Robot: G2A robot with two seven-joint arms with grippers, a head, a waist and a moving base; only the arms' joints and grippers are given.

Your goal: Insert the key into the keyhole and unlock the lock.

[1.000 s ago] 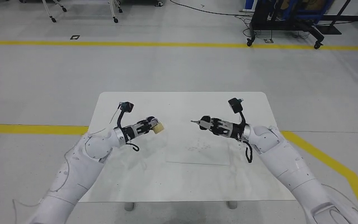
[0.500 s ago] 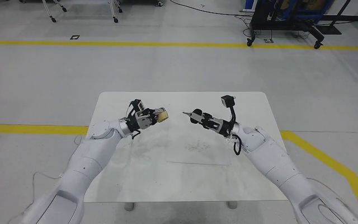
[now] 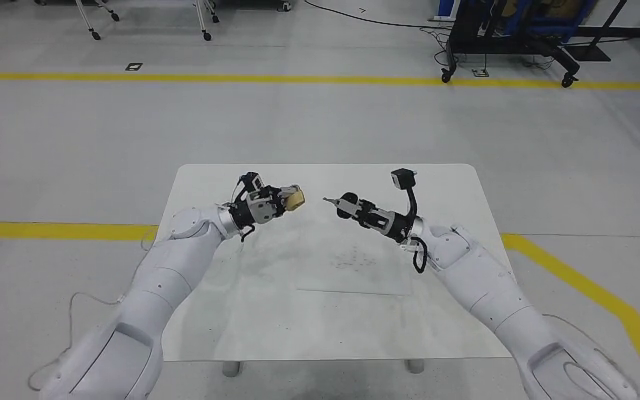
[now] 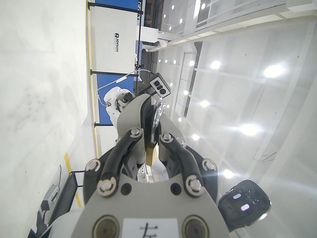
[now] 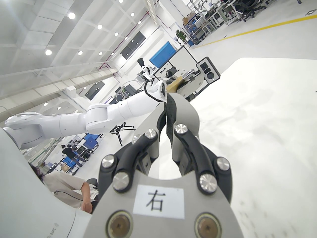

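Top: left gripper point(image 3: 279, 202) clamps lock point(image 3: 291, 199); right gripper point(image 3: 345, 206) pinches key point(image 3: 331, 203), tip toward lock, just apart, above table point(image 3: 400, 320).
Left wrist: lock point(image 4: 151, 156) wedged between fingers point(image 4: 133, 111).
Right wrist: fingers point(image 5: 184, 111) closed together; lock point(image 5: 174, 84) ahead in left gripper.

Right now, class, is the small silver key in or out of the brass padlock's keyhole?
Out: the top view shows a gap between the small silver key and the brass padlock.
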